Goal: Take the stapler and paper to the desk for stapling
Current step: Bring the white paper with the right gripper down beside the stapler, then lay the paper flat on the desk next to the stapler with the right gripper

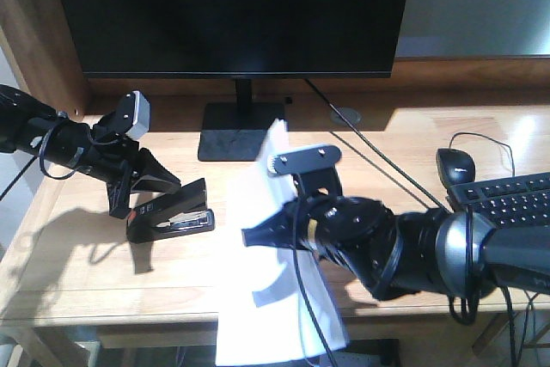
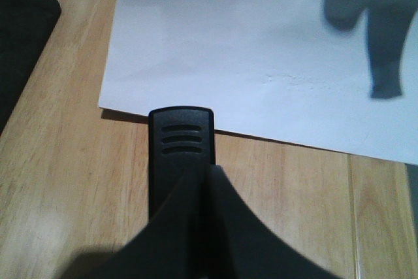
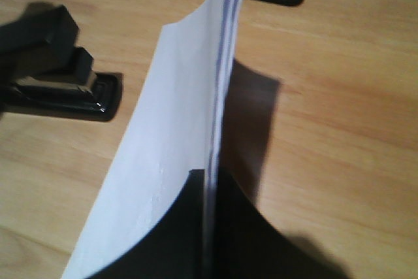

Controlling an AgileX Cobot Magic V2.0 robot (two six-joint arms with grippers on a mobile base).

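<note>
— Right, left side first. What's it got?
— Left end effector clamped on the stapler, pinching the top arm from behind. The wrist camera shows both fingers meeting over the black body.
— Stapler up or down?
— Base looks set on the worktop, left of centre, in front of the monitor stand. Orange patch at the rear end, silver channel showing in the mouth, mouth turned toward the paper.
— Touching it?
— From the left wrist camera the stapler's nose only seems to overlap the sheet's near edge. Whether it slips under or just abuts, cannot tell.
— And the right?
— Right end effector closed on the paper, sheet pinched between both fingers. Its wrist camera sees the sheet edge-on, rising upright out of the grip and curving away.
— Where does the sheet lie?
— Middle of the worktop, running from near the monitor stand down past the front edge in the front view. The held part is raised and casts a shadow on the wood.
— Anything else around?
— Monitor at the back. Black mouse and keyboard far right, well apart from the stapler.
</note>
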